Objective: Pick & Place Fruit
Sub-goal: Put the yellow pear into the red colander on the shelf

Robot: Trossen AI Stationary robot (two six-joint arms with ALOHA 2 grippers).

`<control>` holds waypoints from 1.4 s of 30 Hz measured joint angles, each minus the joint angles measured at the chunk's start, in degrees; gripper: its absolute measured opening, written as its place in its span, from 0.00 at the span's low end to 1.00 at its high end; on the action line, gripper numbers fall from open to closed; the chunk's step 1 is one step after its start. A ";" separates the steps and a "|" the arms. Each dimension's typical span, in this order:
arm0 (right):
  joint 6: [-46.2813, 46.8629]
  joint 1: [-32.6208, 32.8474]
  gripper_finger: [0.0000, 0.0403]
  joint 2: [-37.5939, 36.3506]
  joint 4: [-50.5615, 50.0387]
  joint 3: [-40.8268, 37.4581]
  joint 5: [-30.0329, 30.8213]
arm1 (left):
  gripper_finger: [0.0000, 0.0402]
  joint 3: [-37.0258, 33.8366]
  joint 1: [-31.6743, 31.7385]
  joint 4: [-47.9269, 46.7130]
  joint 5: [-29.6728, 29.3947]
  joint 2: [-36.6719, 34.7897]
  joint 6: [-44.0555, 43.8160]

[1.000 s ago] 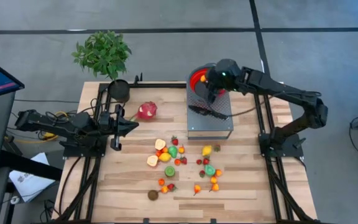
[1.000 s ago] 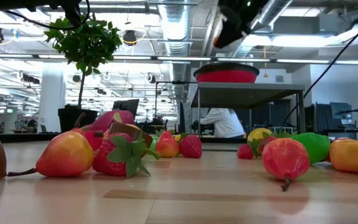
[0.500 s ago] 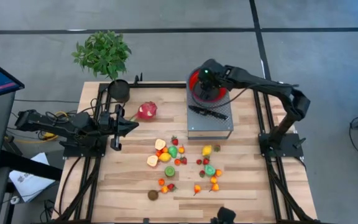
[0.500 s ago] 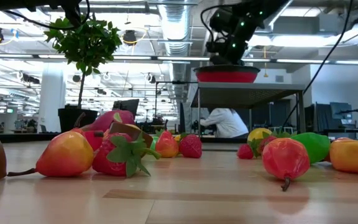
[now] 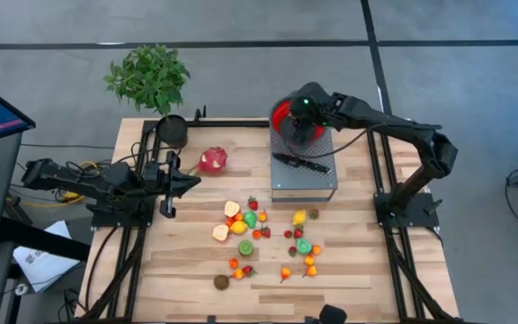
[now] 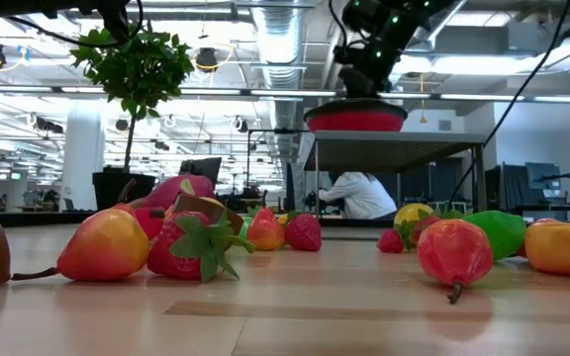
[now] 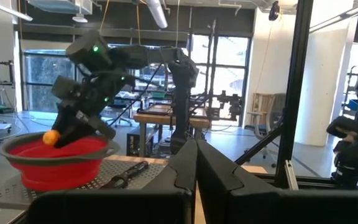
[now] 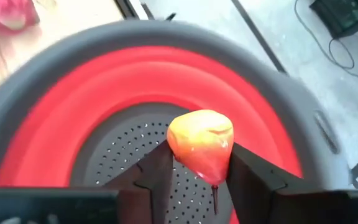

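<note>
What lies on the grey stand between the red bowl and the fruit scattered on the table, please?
In the high view, a black-handled knife lies on the grey stand, between the red bowl and the scattered fruit.

Grey floor [image 5: 475, 54] crossed by dark seams surrounds the wooden table [image 5: 358, 270]. A potted plant [image 5: 149, 76] stands at its far corner. Beyond: exposed ceiling ducts [image 6: 265, 40], strip lights, workbenches [image 7: 160, 115] (one person [image 6: 356, 195] bent over), tall windows [image 7: 225, 68].

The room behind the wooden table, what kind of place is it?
Probably a robotics lab or workshop in an open industrial hall: bare silver ceiling ducts, metal-framed workbenches, and a person in a white top working at the back.
</note>
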 joint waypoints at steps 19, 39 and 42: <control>0.02 2.46 0.52 -4.24 -4.21 -0.02 0.00 | 0.01 0.00 0.00 0.00 0.00 0.00 0.00; 11.13 15.52 0.18 -16.48 -15.15 0.00 0.00 | 0.01 0.00 0.00 0.02 0.00 -0.01 -0.01; 14.14 17.52 0.13 -16.41 -17.45 -0.01 -0.02 | 0.01 0.00 0.00 0.02 0.00 0.00 -0.02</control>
